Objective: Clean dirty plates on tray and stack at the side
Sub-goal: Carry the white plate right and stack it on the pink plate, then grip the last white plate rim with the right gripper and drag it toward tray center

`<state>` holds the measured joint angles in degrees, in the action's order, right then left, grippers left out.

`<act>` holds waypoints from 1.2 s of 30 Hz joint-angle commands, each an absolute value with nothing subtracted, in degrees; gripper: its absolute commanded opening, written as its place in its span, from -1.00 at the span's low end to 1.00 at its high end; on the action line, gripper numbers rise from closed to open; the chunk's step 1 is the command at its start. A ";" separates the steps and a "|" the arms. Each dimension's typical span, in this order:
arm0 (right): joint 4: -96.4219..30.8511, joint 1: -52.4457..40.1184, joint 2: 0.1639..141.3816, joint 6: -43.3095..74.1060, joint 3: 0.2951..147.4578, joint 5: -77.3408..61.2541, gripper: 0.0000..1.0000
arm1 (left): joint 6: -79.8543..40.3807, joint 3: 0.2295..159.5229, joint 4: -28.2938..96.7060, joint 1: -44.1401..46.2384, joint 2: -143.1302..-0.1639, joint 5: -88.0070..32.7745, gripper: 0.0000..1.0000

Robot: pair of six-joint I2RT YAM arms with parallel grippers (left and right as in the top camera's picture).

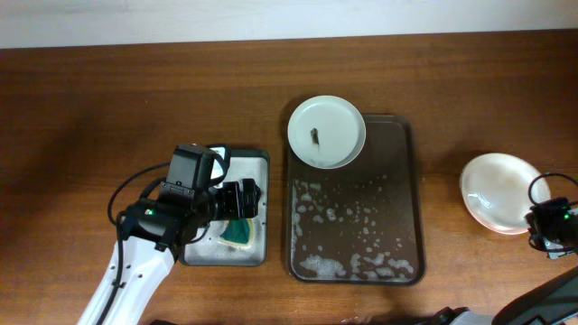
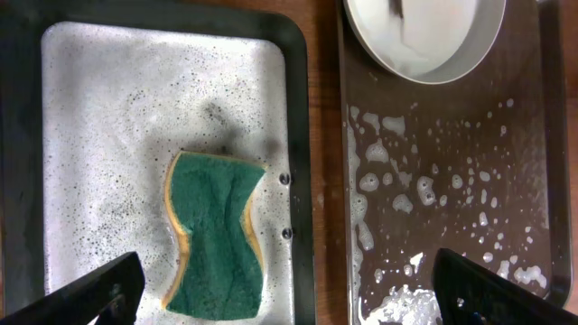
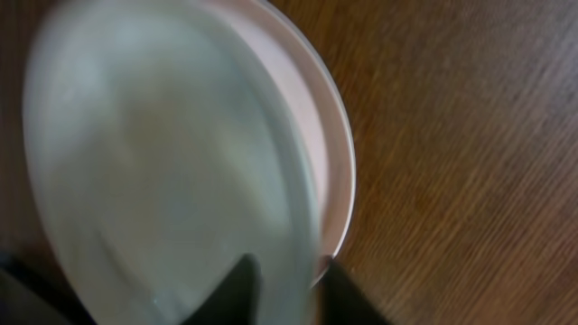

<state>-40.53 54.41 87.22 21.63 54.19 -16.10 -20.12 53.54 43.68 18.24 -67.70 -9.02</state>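
One white plate (image 1: 326, 132) with a dark speck at its centre rests on the far end of the dark brown tray (image 1: 397, 181), which is flecked with soap foam. That plate (image 2: 424, 36) and the tray (image 2: 452, 181) also show in the left wrist view. A stack of white plates (image 1: 492, 190) sits on the table to the right. My right gripper (image 1: 535, 219) is opening at the rim of the top plate (image 3: 163, 162), which lies tilted over a lower plate (image 3: 330, 135); its fingers (image 3: 289, 284) straddle the rim. My left gripper (image 1: 244, 194) is open and empty (image 2: 293, 302).
A smaller grey tray (image 1: 253, 162), wet and soapy (image 2: 135, 108), lies left of the brown tray. A green-yellow sponge (image 2: 217, 235) rests in it, under my left gripper. Bare wooden table surrounds both trays.
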 commanded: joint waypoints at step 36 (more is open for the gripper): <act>-6.11 -5.45 102.10 6.44 56.93 -12.80 -0.92 | -19.62 54.26 43.86 17.93 -67.37 -8.80 0.99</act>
<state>-1.63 -5.72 108.95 6.96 56.77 -13.34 -20.12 53.54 43.86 18.24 -67.70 -9.02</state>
